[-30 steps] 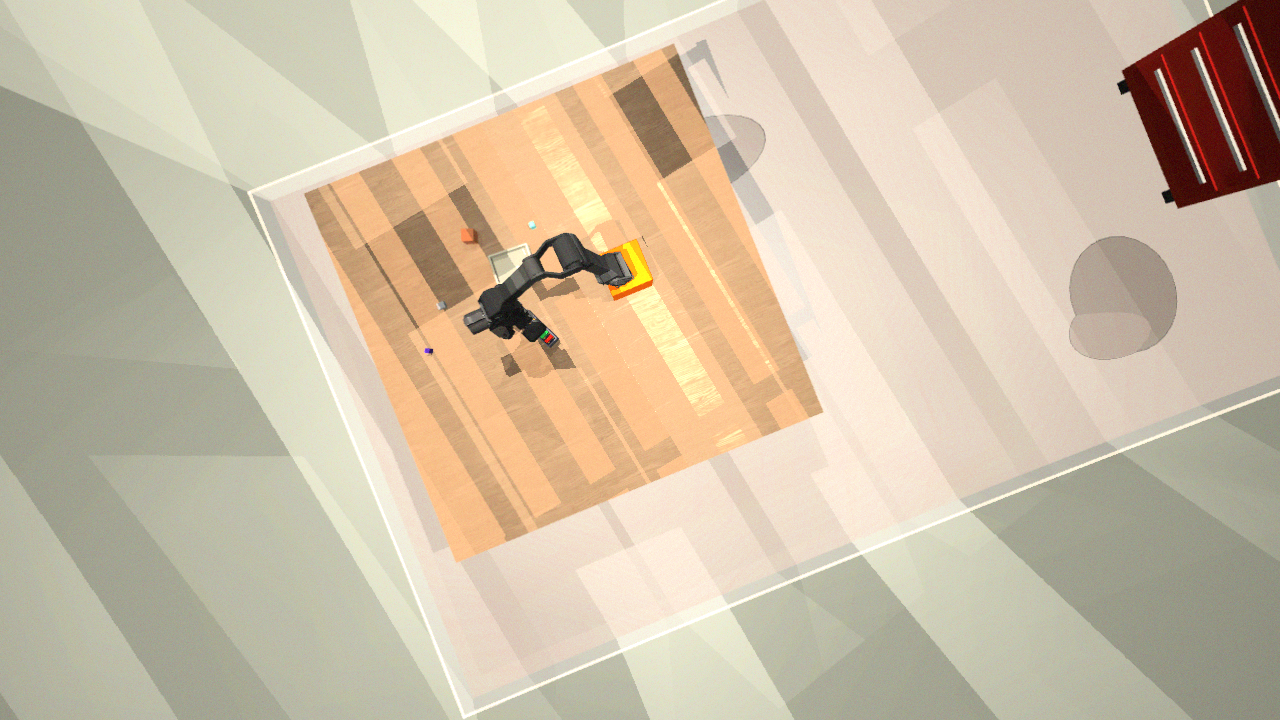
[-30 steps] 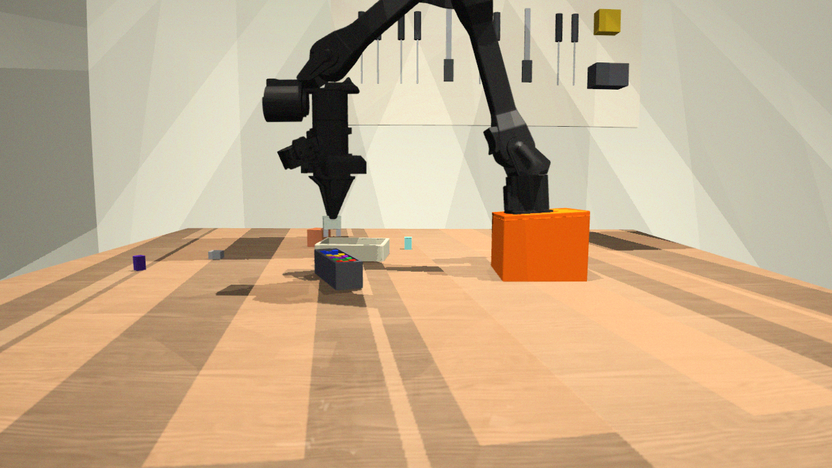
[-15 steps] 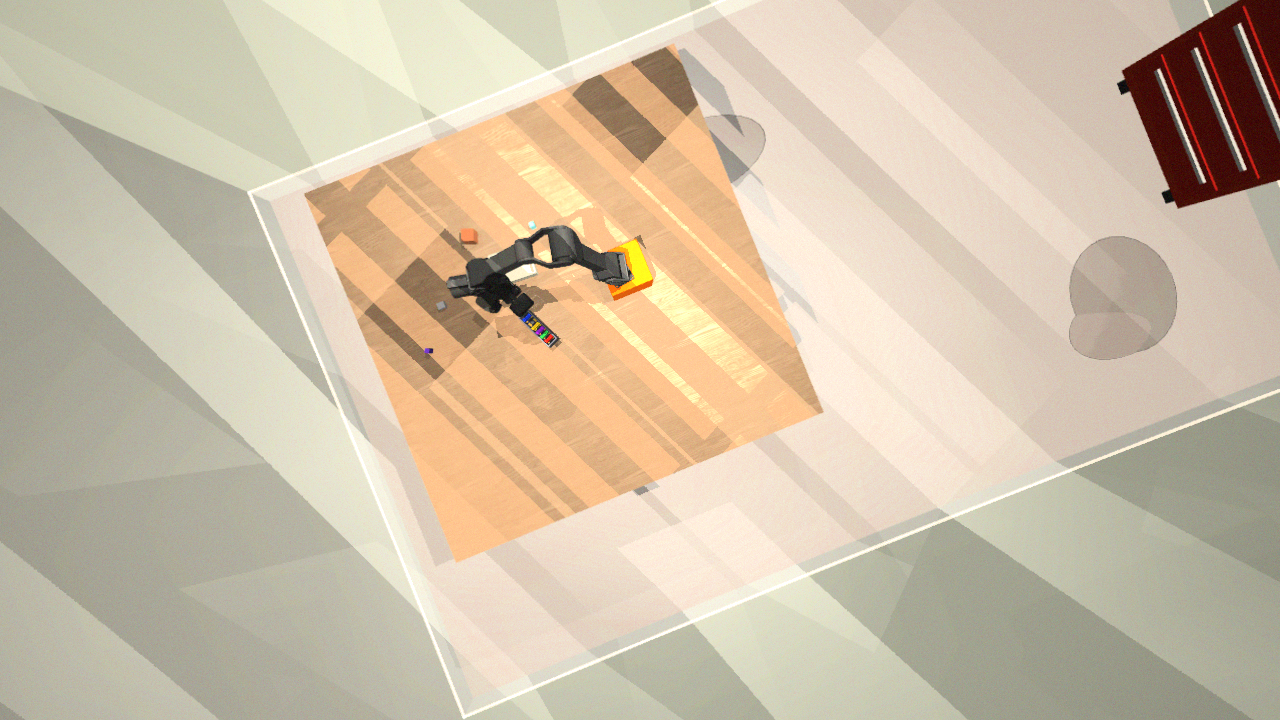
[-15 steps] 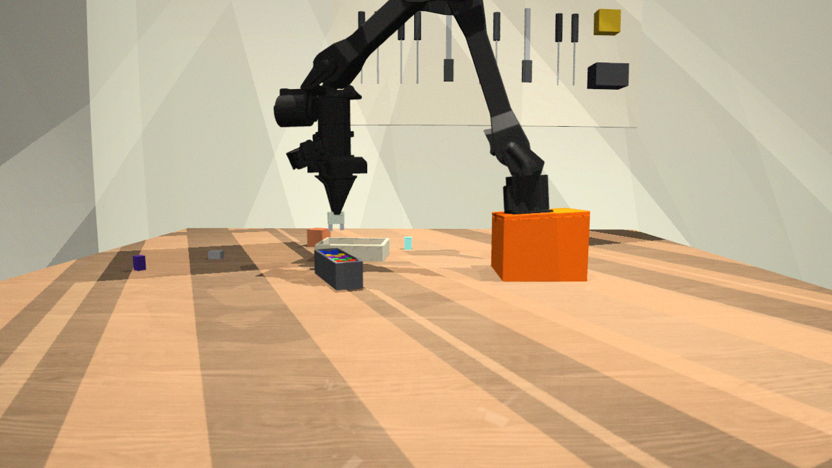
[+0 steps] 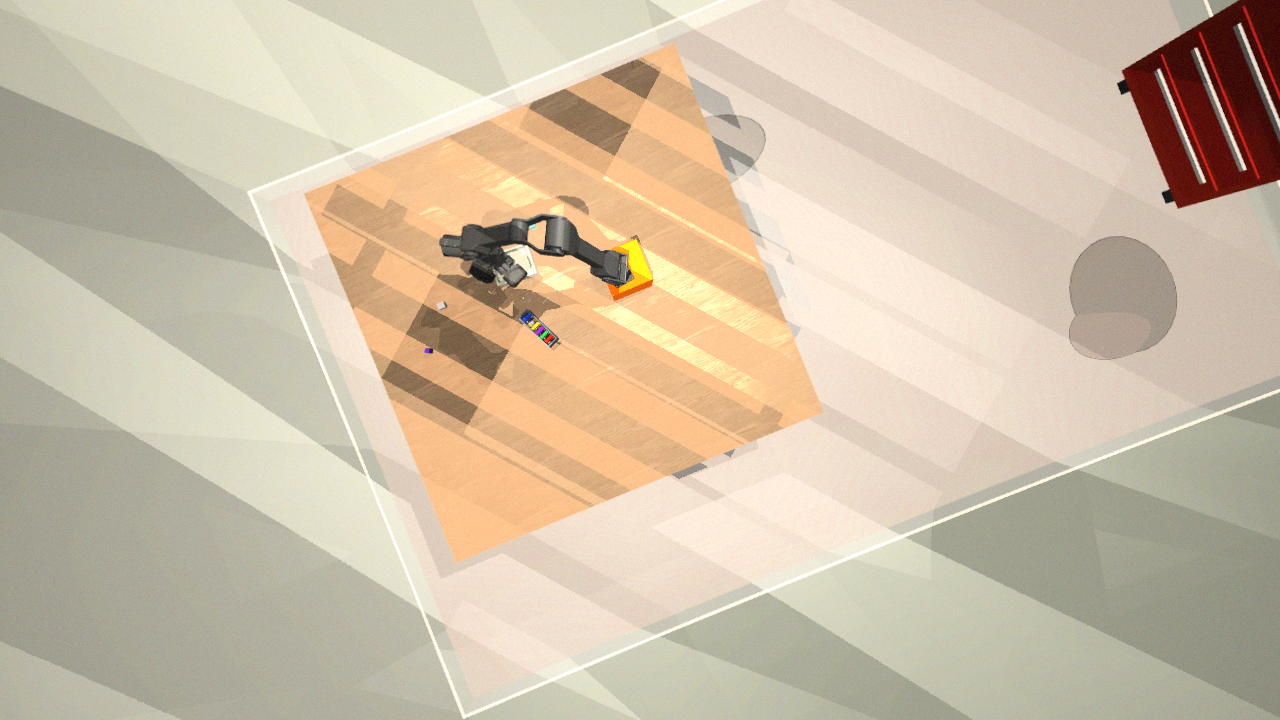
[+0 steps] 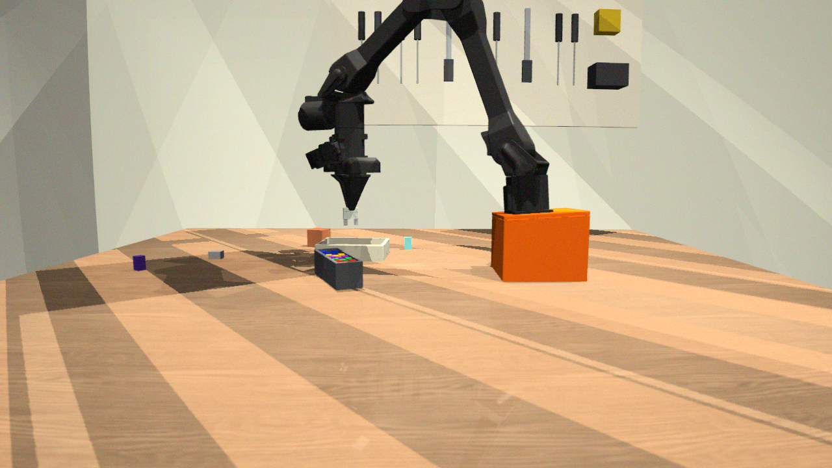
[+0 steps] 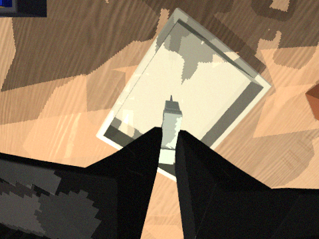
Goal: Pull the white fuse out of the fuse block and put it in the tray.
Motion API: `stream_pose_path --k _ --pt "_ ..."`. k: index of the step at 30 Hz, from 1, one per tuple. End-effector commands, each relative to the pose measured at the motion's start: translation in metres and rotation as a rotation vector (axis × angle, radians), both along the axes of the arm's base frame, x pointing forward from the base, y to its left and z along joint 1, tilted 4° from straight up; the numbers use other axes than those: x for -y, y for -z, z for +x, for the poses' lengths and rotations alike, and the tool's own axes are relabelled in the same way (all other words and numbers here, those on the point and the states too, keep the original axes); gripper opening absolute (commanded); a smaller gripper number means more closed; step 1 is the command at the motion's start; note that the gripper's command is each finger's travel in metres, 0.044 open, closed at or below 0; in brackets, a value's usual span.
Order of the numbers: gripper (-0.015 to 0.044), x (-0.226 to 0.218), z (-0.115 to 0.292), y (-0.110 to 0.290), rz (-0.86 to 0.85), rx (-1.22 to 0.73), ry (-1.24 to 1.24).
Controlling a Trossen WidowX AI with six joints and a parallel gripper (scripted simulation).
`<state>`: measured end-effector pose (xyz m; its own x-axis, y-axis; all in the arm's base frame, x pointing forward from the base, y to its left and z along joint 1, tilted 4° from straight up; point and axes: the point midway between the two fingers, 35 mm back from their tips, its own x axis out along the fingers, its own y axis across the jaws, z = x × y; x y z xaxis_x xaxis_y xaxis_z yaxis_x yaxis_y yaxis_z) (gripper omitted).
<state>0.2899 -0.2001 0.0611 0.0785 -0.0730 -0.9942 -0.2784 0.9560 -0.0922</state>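
Observation:
My gripper is shut on the white fuse, which hangs upright with its prongs down. The tray is cream and low-walled. In the wrist view the fuse appears over the inside of the tray; in the exterior view a gap shows between its prongs and the tray's rim. The dark fuse block stands apart from the gripper, with several coloured fuses in it. In the top view the arm hides the fuse and part of the tray.
An orange-brown block stands behind the tray and a cyan block to its right. A grey block and a purple block lie to the left. The arm's base stands on an orange box.

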Motion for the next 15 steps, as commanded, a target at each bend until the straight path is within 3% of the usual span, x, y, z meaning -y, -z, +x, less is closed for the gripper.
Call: stream_pose_path --k 1,15 --pt "0.0000 0.014 -0.005 -0.003 -0.001 0.006 -0.007" --pt "0.0000 0.016 -0.003 0.016 -0.001 0.006 -0.007"
